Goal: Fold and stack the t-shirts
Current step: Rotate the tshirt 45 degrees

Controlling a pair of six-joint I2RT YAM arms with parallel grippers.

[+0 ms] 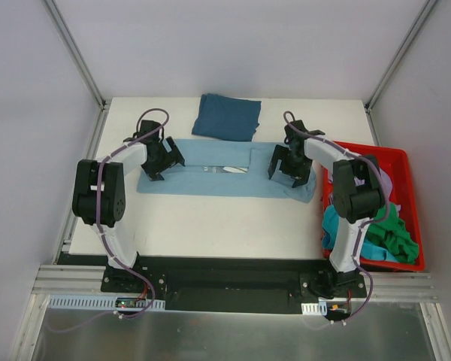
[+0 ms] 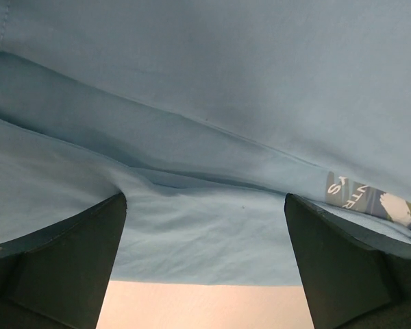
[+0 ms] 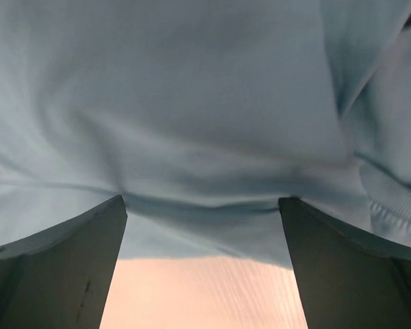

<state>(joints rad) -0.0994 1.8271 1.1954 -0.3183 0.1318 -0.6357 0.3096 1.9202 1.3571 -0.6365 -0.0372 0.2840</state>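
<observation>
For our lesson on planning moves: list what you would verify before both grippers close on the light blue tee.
1. Left gripper open: ok.
2. Right gripper open: ok.
3. Near hem of light tee between both pairs of jaws: ok.
4. Light tee smooth at its right end: not ok, rumpled.
5. Dark tee apart from light tee: cannot tell, edges look close.

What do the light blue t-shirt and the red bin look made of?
Light blue t-shirt: soft matte fabric, probably cotton knit; it creases and drapes, and a stitched seam shows in the left wrist view. Red bin: looks like rigid moulded plastic, with smooth, evenly coloured walls and a straight rim.
</observation>
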